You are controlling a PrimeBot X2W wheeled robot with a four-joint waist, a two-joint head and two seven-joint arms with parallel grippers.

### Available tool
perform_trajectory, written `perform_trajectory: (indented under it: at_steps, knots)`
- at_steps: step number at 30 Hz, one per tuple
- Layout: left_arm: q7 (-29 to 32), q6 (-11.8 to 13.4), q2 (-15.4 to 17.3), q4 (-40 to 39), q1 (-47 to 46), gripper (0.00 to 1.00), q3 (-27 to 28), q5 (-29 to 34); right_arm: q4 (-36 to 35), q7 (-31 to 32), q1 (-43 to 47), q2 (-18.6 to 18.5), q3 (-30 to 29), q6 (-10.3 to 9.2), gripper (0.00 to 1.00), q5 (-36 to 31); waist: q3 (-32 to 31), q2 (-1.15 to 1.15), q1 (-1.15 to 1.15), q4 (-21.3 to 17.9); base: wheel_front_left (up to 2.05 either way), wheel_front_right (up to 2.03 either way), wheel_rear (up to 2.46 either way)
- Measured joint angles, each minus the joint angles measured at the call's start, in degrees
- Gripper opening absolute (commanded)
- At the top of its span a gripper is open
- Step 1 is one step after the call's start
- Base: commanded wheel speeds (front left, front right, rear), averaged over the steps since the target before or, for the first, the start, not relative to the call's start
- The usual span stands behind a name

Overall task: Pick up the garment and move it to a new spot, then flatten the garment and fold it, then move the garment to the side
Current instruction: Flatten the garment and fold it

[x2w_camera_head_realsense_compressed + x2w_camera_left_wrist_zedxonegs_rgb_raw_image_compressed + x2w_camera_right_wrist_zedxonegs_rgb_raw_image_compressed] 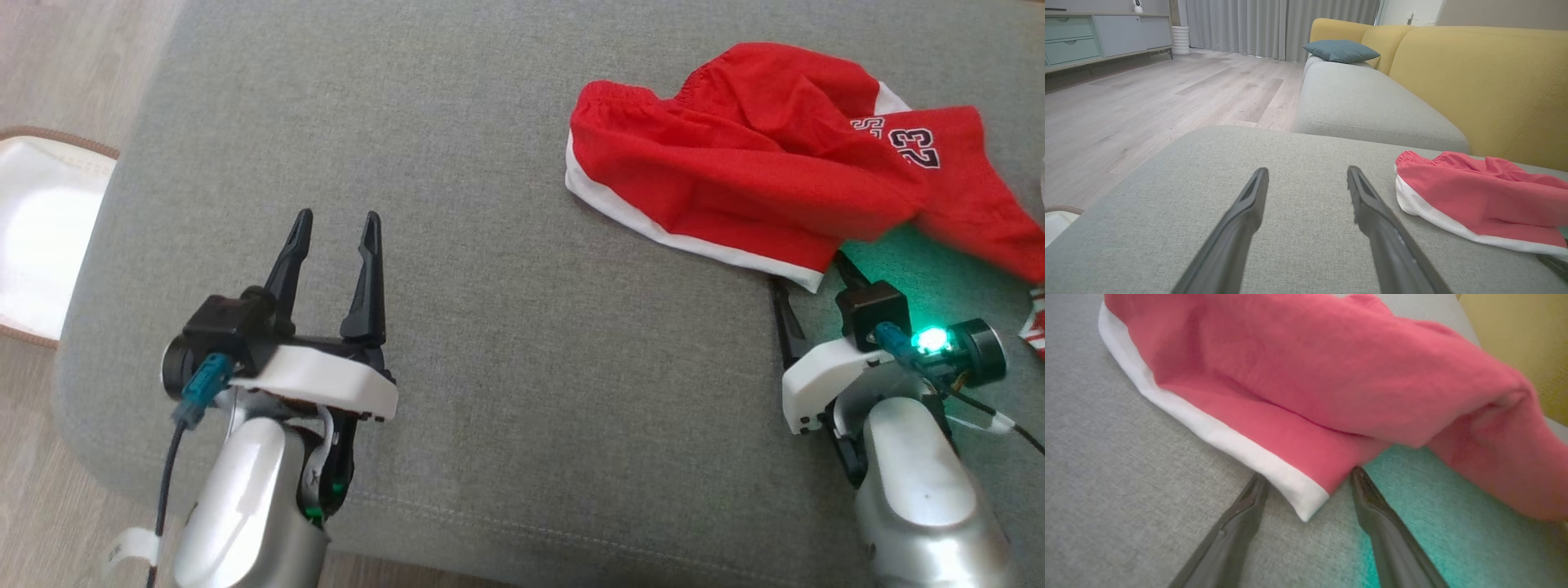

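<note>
The garment (759, 155), red shorts with white trim and a "23" print, lies crumpled at the back right of a grey cushion (506, 327). My right gripper (808, 273) stands open at the garment's near white-trimmed corner. In the right wrist view that corner (1306, 498) pokes into the gap between the gripper's (1308, 477) two fingers, which are not closed on it. My left gripper (335, 224) hovers open over bare cushion to the left, well apart from the cloth. The left wrist view has its fingers (1249, 208) spread and the garment (1474, 200) to their right.
A white pad with a brown rim (41, 237) lies on the wooden floor left of the cushion. Behind are a yellow sofa back (1486, 81), a grey seat (1363, 106) and a teal pillow (1341, 51). A small red and white item (1033, 327) sits at the right edge.
</note>
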Motion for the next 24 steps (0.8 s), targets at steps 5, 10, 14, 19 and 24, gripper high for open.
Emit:
perform_trajectory:
  at_steps: [5, 10, 14, 19, 24]
  knots:
    - [0.0, 0.0, -0.2, 0.45, 0.01, 1.0, 0.53, 0.07, 2.04, -1.05, -0.81, 0.04, -0.64, 0.0, 0.0, -1.18, -0.37, 0.0, 0.0, -0.53, 0.0, 0.0, 0.0]
    - [0.0, -0.25, -0.25, 0.97, 0.03, 1.0, 1.46, 0.15, 2.92, -1.78, -0.75, 0.03, -0.99, 0.0, 0.0, -1.65, -1.03, 0.0, 0.0, -1.94, 0.0, 0.0, 0.0]
    - [0.0, -0.47, -0.29, 1.05, 0.05, 1.0, 1.68, 0.58, 2.98, -2.59, -0.53, 0.01, -1.25, 0.0, 0.0, -1.91, -1.91, 0.0, 0.0, -3.93, 0.0, 0.0, 0.0]
    - [0.0, -0.98, -0.29, 1.47, 0.12, 1.0, 1.74, 1.09, 0.63, -3.04, 0.26, 0.02, -2.42, 0.0, 0.0, -2.97, -3.25, 0.0, 0.0, -6.85, 0.0, 0.0, 0.0]
    - [0.0, -1.83, -0.29, 2.09, 0.31, 1.0, 1.46, 1.12, -2.92, -1.68, 4.84, 0.02, -4.99, 0.0, 0.0, -3.89, -4.58, 0.0, 0.0, -10.26, 0.0, 0.0, 0.0]
